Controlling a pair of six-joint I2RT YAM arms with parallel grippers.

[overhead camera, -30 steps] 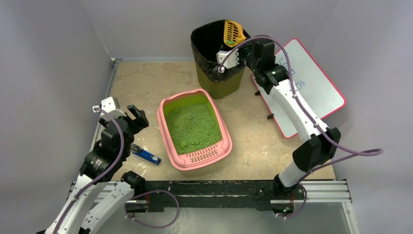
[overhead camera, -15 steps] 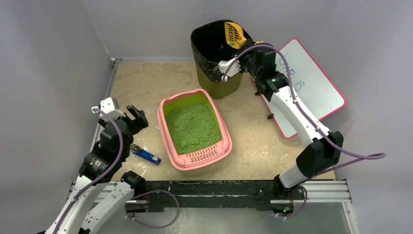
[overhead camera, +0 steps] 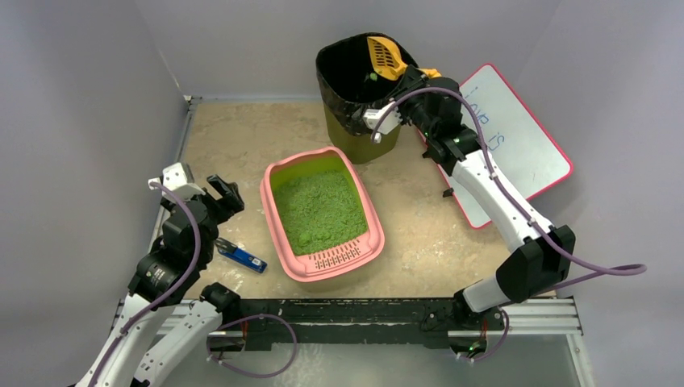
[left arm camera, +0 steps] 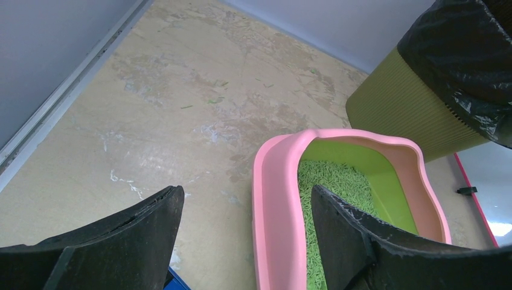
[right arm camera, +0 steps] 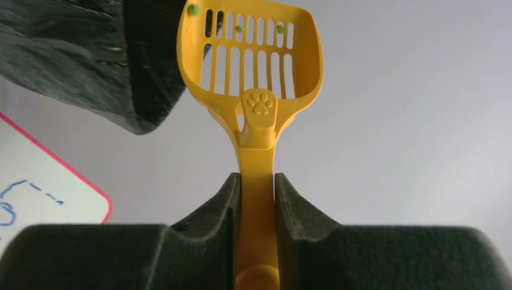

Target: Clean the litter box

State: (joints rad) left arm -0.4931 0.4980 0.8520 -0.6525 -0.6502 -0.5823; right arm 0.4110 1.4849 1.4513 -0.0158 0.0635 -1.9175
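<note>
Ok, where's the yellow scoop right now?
Top view: the yellow scoop is at the back right, clamped in the right gripper, its head over the right rim of the bin, left of the whiteboard.

You're in a robotics lab cell: grey panels (overhead camera: 89, 97) enclose a beige tabletop (overhead camera: 234, 137), left arm (overhead camera: 165, 262) and right arm (overhead camera: 492, 193) sit on a rail (overhead camera: 355, 310) at 6 o'clock, whiteboard (overhead camera: 528, 153) at 2 o'clock.

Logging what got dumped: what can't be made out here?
- Top view: inside of the tall olive bin with black bag is too dark.
- Top view: blue writing on the pink-edged whiteboard, partly behind the right arm, too small to read.
- Top view: small blue object, too small to identify.
- Left wrist view: pink plastic litter box's near end, behind the left claw.
</note>
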